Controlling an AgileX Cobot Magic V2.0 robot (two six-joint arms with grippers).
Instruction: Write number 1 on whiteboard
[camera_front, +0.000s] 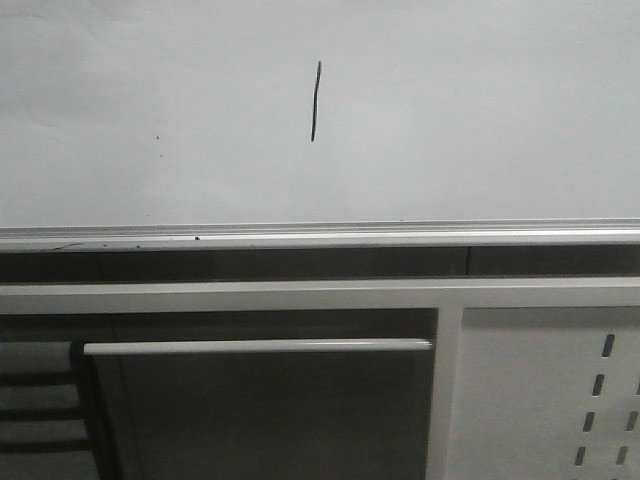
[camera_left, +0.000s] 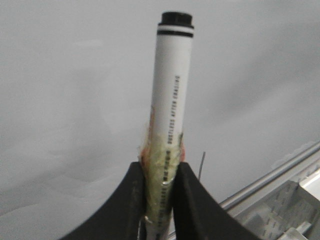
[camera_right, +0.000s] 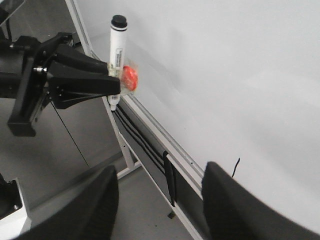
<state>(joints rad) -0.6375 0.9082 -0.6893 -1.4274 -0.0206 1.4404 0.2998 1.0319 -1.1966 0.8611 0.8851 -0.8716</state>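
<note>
The whiteboard (camera_front: 450, 120) fills the upper front view, with its silver rail (camera_front: 320, 236) below. On it is the number 1 (camera_front: 315, 102), a thin black slightly curved stroke, also seen as the stroke (camera_left: 201, 165) and the stroke (camera_right: 235, 167) in the wrist views. My left gripper (camera_left: 161, 172) is shut on a white marker (camera_left: 171, 80) with a black capped end, wrapped in tape near the fingers. In the right wrist view that marker (camera_right: 117, 45) stands off the board. My right gripper (camera_right: 160, 175) is open and holds nothing. Neither gripper shows in the front view.
Below the rail runs a white metal frame (camera_front: 300, 296) with a perforated panel (camera_front: 560, 400) at the right. Black cables (camera_right: 145, 145) run under the board's rail, and grey floor (camera_right: 150, 215) lies beneath.
</note>
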